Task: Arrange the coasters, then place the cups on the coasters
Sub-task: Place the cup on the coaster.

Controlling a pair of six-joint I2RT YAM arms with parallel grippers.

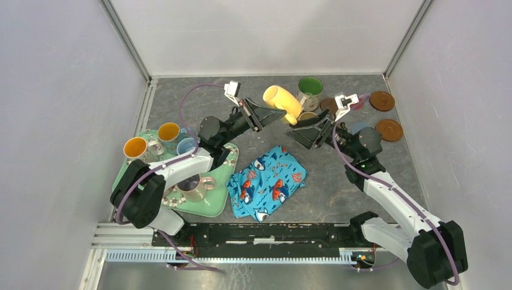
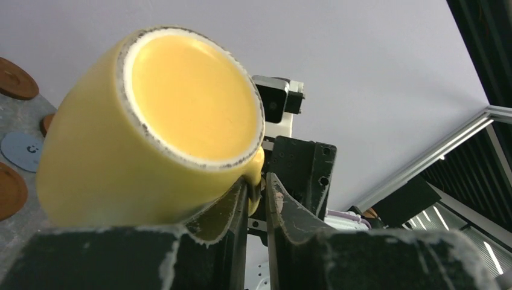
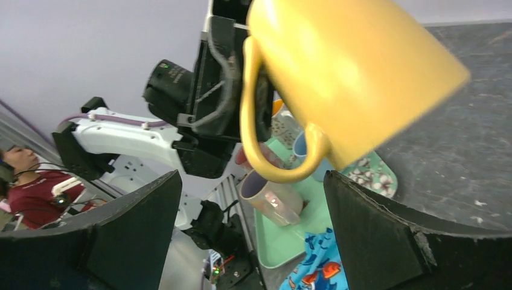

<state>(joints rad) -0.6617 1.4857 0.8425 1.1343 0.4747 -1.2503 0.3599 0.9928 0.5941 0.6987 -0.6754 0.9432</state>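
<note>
We saw the left gripper (image 1: 279, 113) clamped on the handle of the glossy yellow ceramic mug (image 1: 282, 98). The mug hung in the air above the table, beyond the far edge of the crumpled blue fish-print cloth (image 1: 268, 181). It was tipped on its side, and the left wrist view looked straight at its unglazed base ring (image 2: 193, 96), with the two fingers (image 2: 232, 205) nearly together below it.

The right gripper (image 1: 299, 130) hovered just beside the mug, also beyond the cloth, with its jaws wide apart. In its wrist view the handle loop (image 3: 259, 139) sat between the two black fingers (image 3: 362, 229), touching neither.

Farther beyond the cloth a cream ceramic mug with a green inside (image 1: 310, 90) stood upright on the grey table (image 1: 181, 103). To the far right of the cloth lay a flat round brown coaster (image 1: 381, 100), a second brown coaster (image 1: 389, 129), and a blue-grey disc (image 2: 21, 151).

Against the cloth's left edge sat the green floral tray (image 1: 217, 205). It carried an orange-lined mug (image 1: 136, 147), a small light blue mug (image 1: 187, 145) and a lilac-lined beige mug (image 1: 192, 186).
</note>
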